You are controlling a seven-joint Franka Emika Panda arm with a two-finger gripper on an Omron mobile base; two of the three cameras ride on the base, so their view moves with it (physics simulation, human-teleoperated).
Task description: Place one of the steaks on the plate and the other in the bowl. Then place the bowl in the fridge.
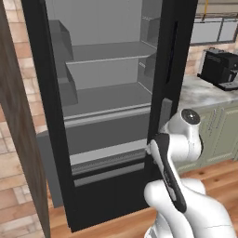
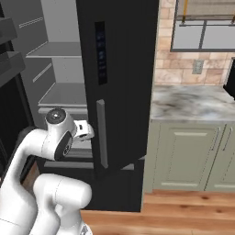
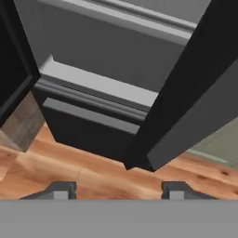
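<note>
Facing the tall black refrigerator (image 1: 109, 116) with its door swung open, grey shelves bare.

I see my two-finger gripper (image 3: 118, 189) low by the door's bottom corner over the wooden floor (image 3: 93, 174), dark fingertips (image 3: 60, 189) spread apart, nothing between them.

Left base view: sits behind arm (image 1: 179, 162), faces forward and down, close to open fridge (image 1: 104, 93), looks straight into grey shelves. Right base view: from other side, sees fridge door (image 2: 119, 87) outer face, surface (image 2: 195, 103) and cabinets to right. Both share fridge, arm, wood floor (image 2: 183, 211). Hand view: low, near, tilted toward fridge base and floor.
</note>
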